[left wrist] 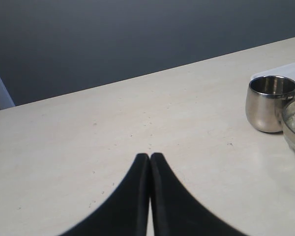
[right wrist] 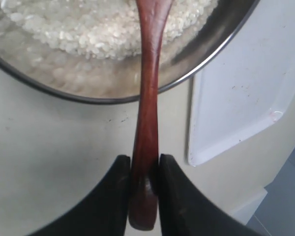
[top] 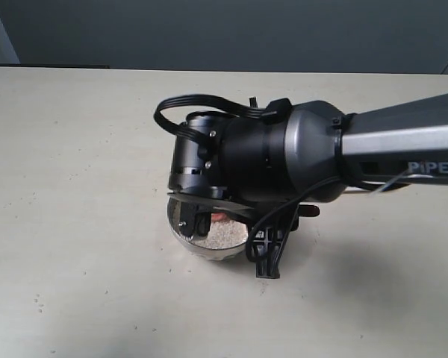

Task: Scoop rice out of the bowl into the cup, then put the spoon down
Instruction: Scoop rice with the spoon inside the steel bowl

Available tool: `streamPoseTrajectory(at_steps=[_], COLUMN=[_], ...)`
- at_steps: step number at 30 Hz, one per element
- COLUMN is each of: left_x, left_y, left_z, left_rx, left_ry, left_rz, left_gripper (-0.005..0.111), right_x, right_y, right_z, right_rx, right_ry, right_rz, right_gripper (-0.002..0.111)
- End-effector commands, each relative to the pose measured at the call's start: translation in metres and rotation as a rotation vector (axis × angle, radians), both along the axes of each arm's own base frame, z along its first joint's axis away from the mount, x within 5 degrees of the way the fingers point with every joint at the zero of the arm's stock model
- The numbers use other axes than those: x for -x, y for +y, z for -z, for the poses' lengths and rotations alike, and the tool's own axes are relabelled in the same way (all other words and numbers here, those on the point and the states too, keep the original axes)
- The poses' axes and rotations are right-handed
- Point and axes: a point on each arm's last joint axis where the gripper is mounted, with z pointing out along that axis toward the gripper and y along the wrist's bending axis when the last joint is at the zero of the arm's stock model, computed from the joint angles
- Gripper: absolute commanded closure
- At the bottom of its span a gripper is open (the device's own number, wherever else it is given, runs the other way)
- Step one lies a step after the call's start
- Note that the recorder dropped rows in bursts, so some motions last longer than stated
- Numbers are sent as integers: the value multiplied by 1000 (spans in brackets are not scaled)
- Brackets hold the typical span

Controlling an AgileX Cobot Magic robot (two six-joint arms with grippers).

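Rice (right wrist: 103,29): off-white grains heaped inside the bowl (right wrist: 88,96).
Spoon (right wrist: 148,98): the handle crosses the bowl's rim and the neck lies over the rice. The head is cut off at the frame edge, so I cannot tell whether it is loaded.
Right end effector (right wrist: 144,158): clenched on the handle near its tail end, just outside the bowl.
Cup (left wrist: 269,103): upright, just beside the bowl, with no rice visible in it from this angle.
Tray (right wrist: 236,98): white, near the bowl and behind the cup.
Left end effector (left wrist: 149,155): fingers pressed together on nothing, over the bare worktop (left wrist: 137,123), well apart from the bowl.
Risk, spill: the grip sits far from the head, so the spoon could pivot between the pads and shed grains.
Risk, miss: the cup's mouth is narrow, so a tilted pour could scatter rice beside the cup.
Risk, knock: the cup stands close enough that a swing out of the bowl could tip it.
Exterior view: the right arm covers most of the bowl and hides the cup.
Left wrist view: the only one showing the cup.
Right wrist view: the only one showing the grasp.
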Motion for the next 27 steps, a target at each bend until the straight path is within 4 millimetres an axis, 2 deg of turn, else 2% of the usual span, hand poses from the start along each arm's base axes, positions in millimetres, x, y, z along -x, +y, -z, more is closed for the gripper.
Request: streamPoseTrajectory(at_steps=[1,20,27], left_x=[0,0,0], left_y=[0,0,0], left_z=[-2,-2,-2], left_rx=[12,12,12], left_ry=[-17,-17,-17], left_rz=[0,0,0], left_gripper=[106,106,106], right_x=[2,5,4], right_y=[1,1,7], right_z=[-1,1,-11], right_rx=[-5,-19,-78], right_ry=[19,51,52], right_rz=[4,27,46], right_gripper=[109,109,109])
